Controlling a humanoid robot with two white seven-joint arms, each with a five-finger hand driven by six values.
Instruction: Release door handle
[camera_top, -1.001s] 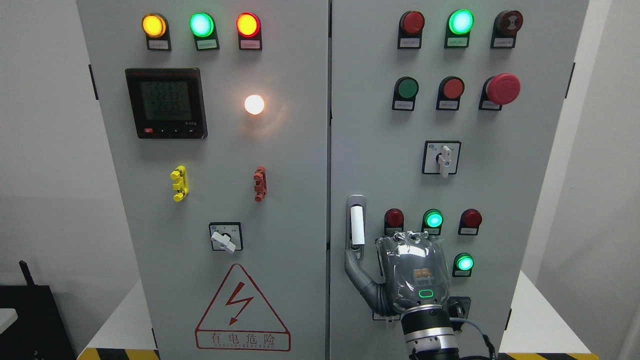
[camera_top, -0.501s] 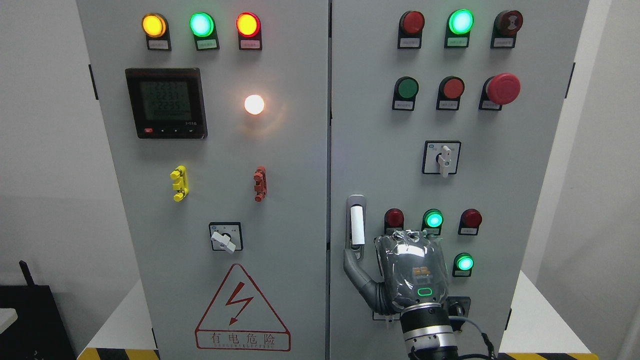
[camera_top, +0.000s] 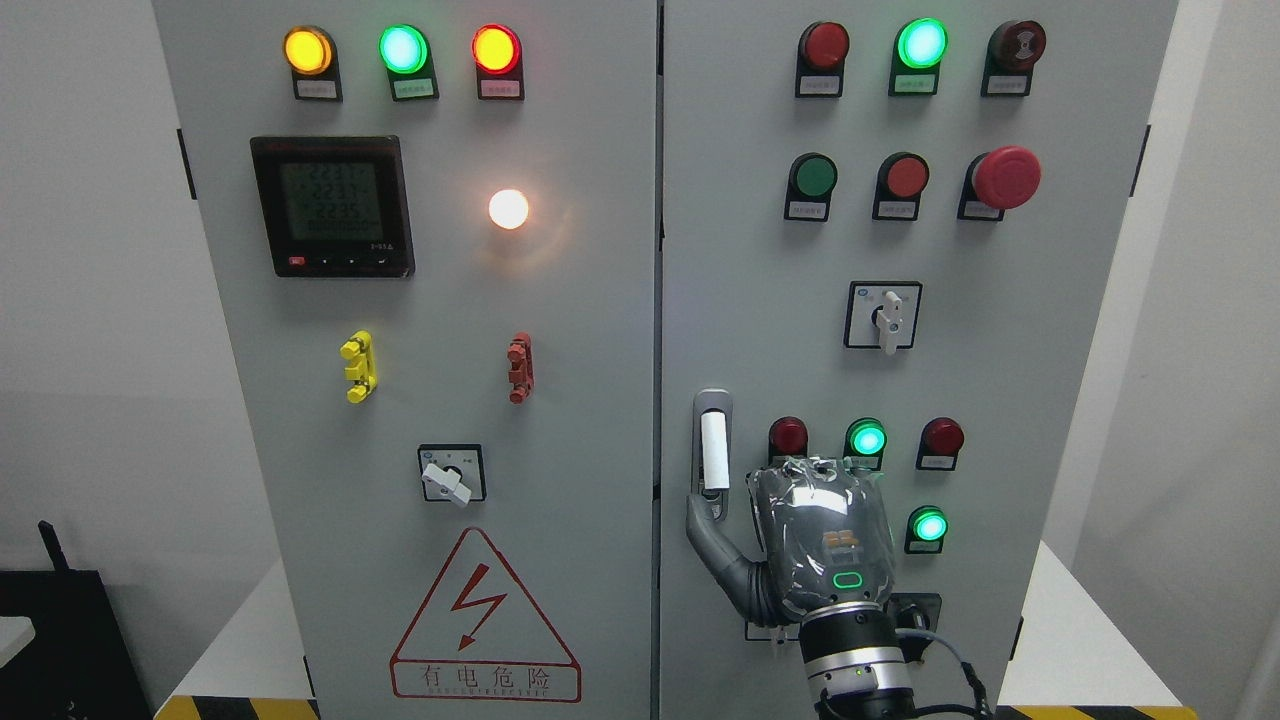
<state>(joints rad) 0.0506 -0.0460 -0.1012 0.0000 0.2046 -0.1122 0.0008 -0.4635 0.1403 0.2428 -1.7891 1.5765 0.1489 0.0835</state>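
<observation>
A grey two-door electrical cabinet (camera_top: 560, 330) fills the view, standing on a white surface with pale walls on either side. The right hand (camera_top: 822, 540), wrapped in clear film over a grey shell, comes up from the bottom edge right of the middle and is held flat before the right door, its back to the camera. Its thumb (camera_top: 712, 545) stretches up and to the left, the tip lying at the lower end of the door handle (camera_top: 713, 452); the other fingers are hidden behind the palm, so whether they are curled or straight cannot be told, and the handle itself, a white bar in a grey recess just up-left of the hand, is not wrapped by anything visible. Just above the knuckles sit a dark red lamp (camera_top: 788, 437), a lit green lamp (camera_top: 866, 439) and another red lamp (camera_top: 942, 437); a second green lamp (camera_top: 930, 525) glows just to the hand's right. Higher up is a rotary switch (camera_top: 884, 316), then a red mushroom button (camera_top: 1006, 177). Well to the left, on the other door, are a warning triangle (camera_top: 485, 620) and a digital meter (camera_top: 332, 206).
</observation>
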